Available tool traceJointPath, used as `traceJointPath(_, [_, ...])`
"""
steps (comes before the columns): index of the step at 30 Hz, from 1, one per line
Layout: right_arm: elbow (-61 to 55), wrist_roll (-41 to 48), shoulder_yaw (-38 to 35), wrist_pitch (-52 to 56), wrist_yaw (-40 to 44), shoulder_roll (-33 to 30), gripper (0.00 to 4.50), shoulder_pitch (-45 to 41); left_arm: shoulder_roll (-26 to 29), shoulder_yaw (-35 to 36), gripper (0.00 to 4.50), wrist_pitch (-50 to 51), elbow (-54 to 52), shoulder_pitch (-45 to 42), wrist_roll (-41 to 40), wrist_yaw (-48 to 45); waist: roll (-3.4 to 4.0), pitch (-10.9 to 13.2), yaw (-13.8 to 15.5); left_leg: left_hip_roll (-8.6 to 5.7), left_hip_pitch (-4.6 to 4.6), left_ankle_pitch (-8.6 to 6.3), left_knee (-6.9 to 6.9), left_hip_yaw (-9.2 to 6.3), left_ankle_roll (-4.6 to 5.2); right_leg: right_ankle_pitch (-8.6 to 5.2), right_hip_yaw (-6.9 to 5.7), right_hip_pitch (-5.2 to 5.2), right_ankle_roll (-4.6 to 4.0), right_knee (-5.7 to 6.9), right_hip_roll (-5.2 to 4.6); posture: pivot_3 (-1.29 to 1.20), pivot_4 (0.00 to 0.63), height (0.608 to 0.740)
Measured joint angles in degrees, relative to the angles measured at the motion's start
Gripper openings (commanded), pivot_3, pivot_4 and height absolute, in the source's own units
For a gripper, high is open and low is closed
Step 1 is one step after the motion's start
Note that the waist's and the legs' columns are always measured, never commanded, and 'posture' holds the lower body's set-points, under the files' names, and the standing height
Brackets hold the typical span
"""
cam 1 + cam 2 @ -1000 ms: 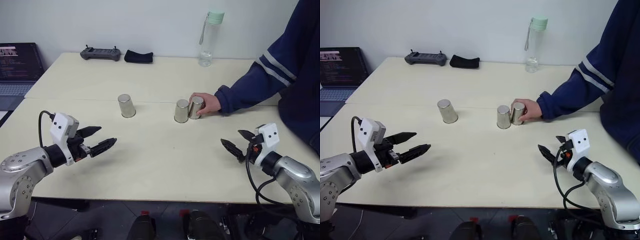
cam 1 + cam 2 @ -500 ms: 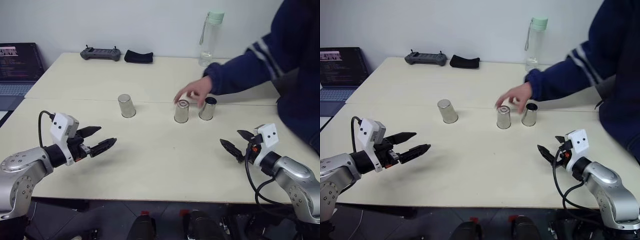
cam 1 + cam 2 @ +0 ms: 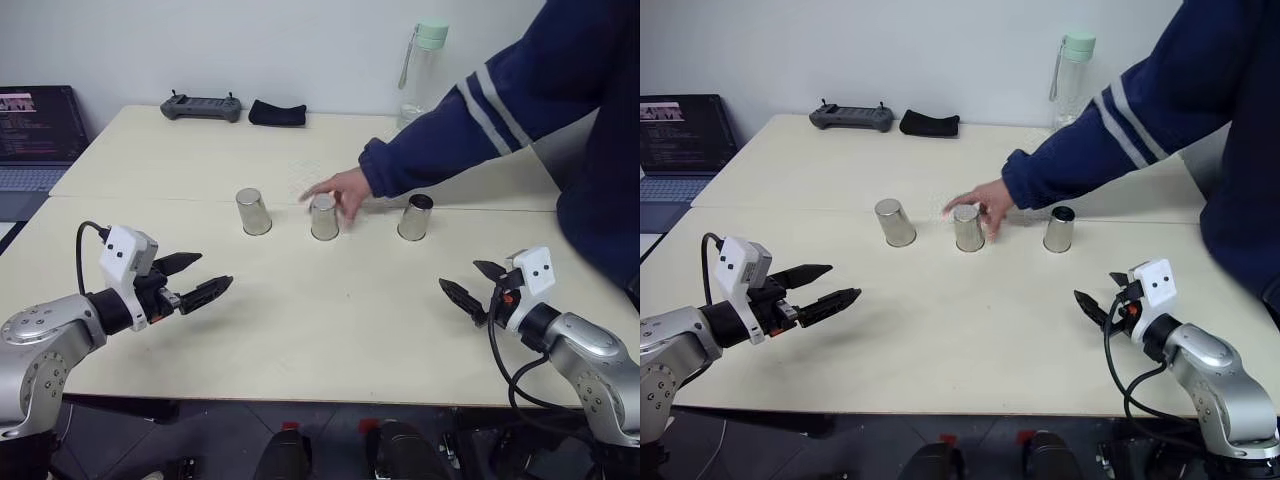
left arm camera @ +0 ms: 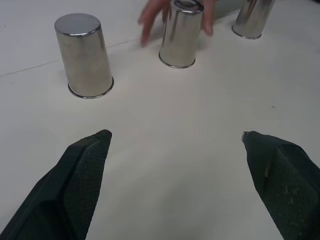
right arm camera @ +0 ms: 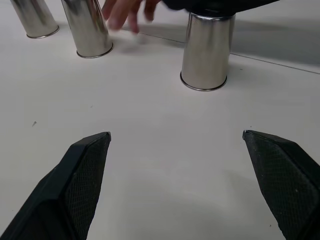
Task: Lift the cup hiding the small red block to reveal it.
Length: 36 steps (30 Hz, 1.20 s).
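Three identical steel cups stand upside down in a row across the middle of the table (image 3: 320,330): the left cup (image 3: 253,212), the middle cup (image 3: 324,217) and the right cup (image 3: 415,217). A person's hand (image 3: 345,190) rests on the middle cup. The small red block is hidden. My left gripper (image 3: 213,272) hovers open near the table's front left, well short of the cups. At the front right my right gripper (image 3: 460,276) is open too, with nothing between its fingers. The left wrist view has the left cup (image 4: 84,56) ahead of the fingers, and the right wrist view has the right cup (image 5: 207,51).
The person's blue sleeve (image 3: 480,110) reaches in from the right over the table's far half. A water bottle (image 3: 422,75), a black controller (image 3: 201,106) and a black pouch (image 3: 277,113) sit along the far edge. A laptop (image 3: 35,130) stands at the far left.
The person's hand let go of the right cup, moved to the middle cup and slid it left toward the left cup. Both grippers stayed still and open.
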Motion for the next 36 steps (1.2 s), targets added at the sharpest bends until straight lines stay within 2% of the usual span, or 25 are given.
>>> traceJointPath(11, [1.94, -3.09, 1.37, -0.06, -1.73, 0.07, 4.50, -2.84, -2.18, -1.39, 4.48, -0.12, -4.62, 1.20, -0.89, 1.12, -0.01, 0.00, -0.01, -0.01, 0.02, 0.00, 0.04, 0.02, 0.00, 0.01, 0.03, 0.02, 0.01, 0.03, 0.00, 0.00, 0.150, 0.740])
traceJointPath(19, [9.44, -7.81, 5.85, -1.35, -5.76, 5.49, 4.50, -10.85, -3.64, -5.69, 4.48, 0.15, -10.15, -3.31, -3.84, 1.75, -0.02, -0.02, -0.05, -0.03, 0.04, 0.01, 0.06, 0.01, -0.01, 0.16, 0.03, 0.02, -0.25, 0.12, 0.03, 0.00, 0.150, 0.740])
traceJointPath(25, [23.14, -12.06, 7.98, -5.62, -10.22, 12.40, 4.50, -19.75, -5.13, -5.98, 4.48, -0.41, -10.29, -3.07, -3.96, 3.04, -0.02, -0.02, -0.53, -0.03, 0.05, 0.01, 0.06, 0.05, -0.01, 0.17, 0.06, 0.01, -0.27, 0.12, 0.04, 0.00, 0.150, 0.740])
traceJointPath(36, [40.79, -15.21, 9.16, -14.53, -9.57, 16.61, 4.50, -28.53, -6.53, -5.92, 4.48, -1.47, -12.07, -2.31, -4.63, 4.91, -0.01, -0.01, -0.48, -0.05, 0.02, 0.01, 0.06, 0.06, -0.01, 0.18, 0.08, 0.00, -0.29, 0.11, -0.01, 0.00, 0.150, 0.740])
